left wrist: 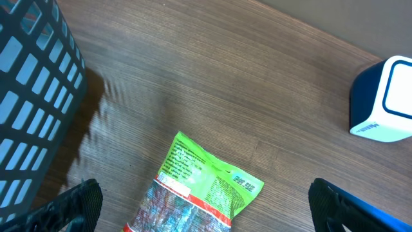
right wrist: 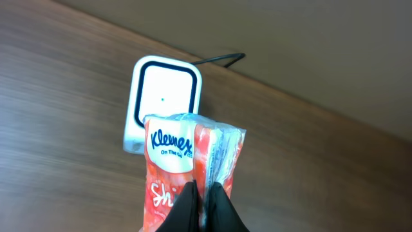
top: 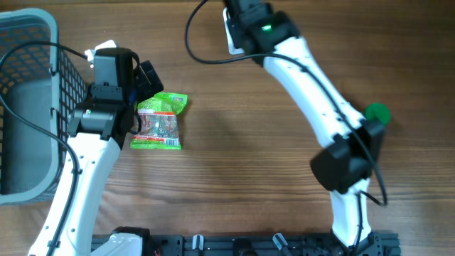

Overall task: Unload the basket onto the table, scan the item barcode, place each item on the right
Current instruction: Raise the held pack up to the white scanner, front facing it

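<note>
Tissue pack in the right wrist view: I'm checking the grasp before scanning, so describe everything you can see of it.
The tissue pack is a soft, glossy plastic pocket pack, orange-red with a white top band printed Kleenex On The Go in blue. The right fingers pinch its lower end, holding it in front of the white scanner. No barcode shows on this face.

overhead: scanner mostly under right arm; basket cut at left edge | left wrist: bag cut at bottom, print unreadable | right wrist: tissue pack cut at bottom
</note>
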